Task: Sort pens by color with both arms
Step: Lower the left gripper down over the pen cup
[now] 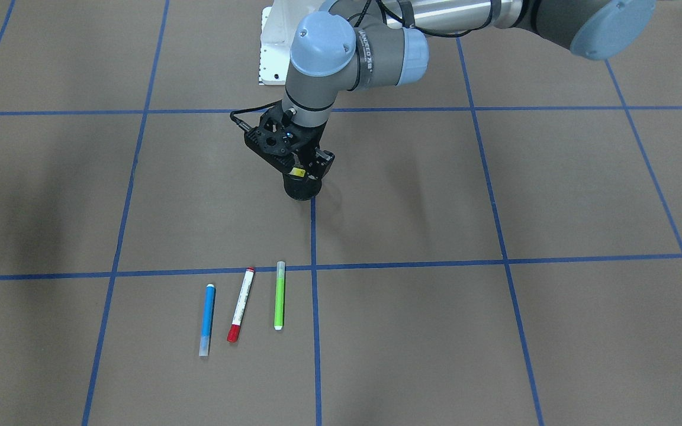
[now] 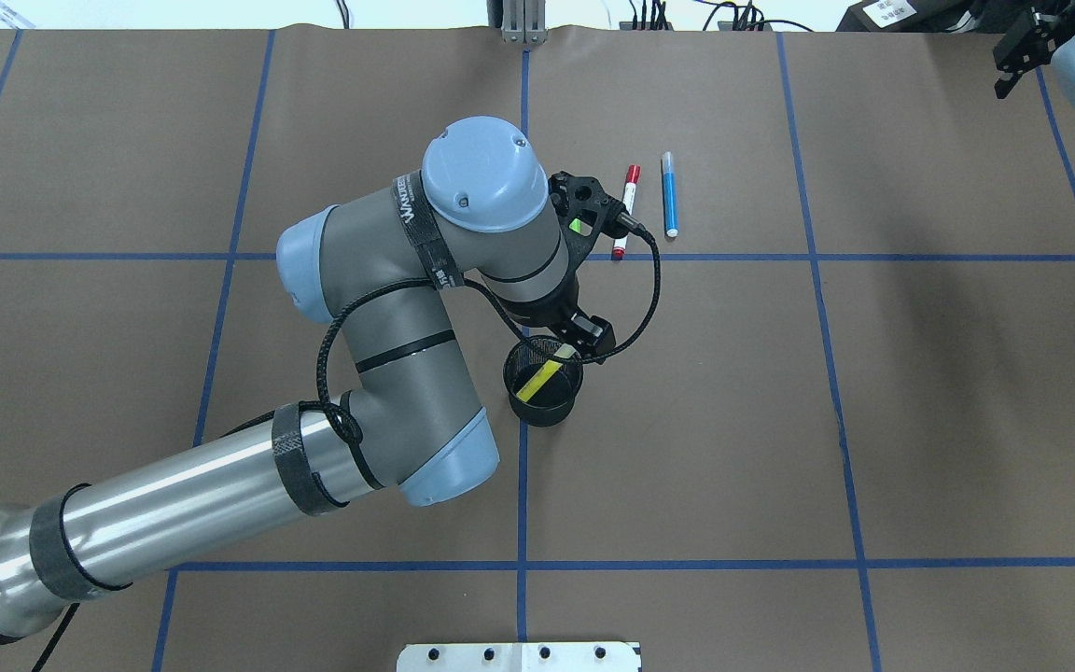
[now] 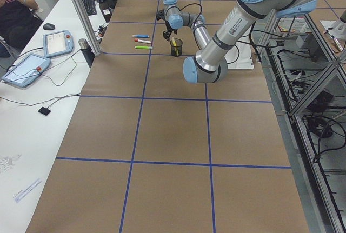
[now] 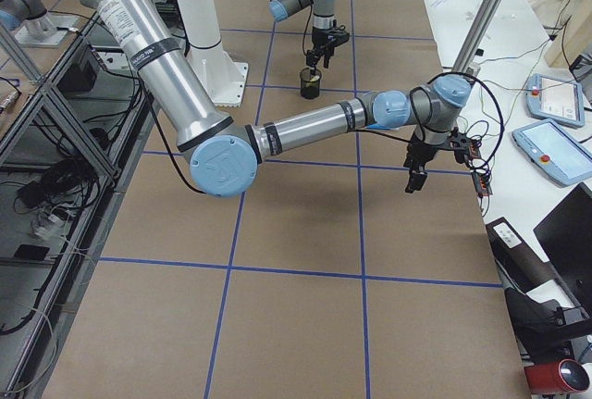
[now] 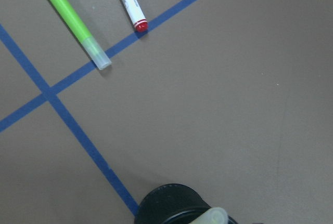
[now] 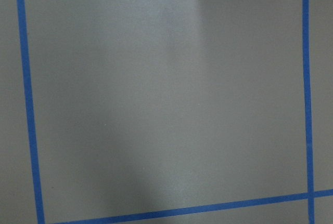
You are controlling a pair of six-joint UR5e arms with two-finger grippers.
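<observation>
- Seemingly one pen is dealt with: the yellow pen leans inside the cup. The left hand is just above it, and its fingers are spread.
- Beyond the cup, the green pen, red-capped pen and blue pen lie side by side, still to sort.
- The right hand hangs well apart, open and empty.
- Brown paper with a blue tape grid covers the table.
- Farther off, a desk holds tablets, and a person sits there.
</observation>
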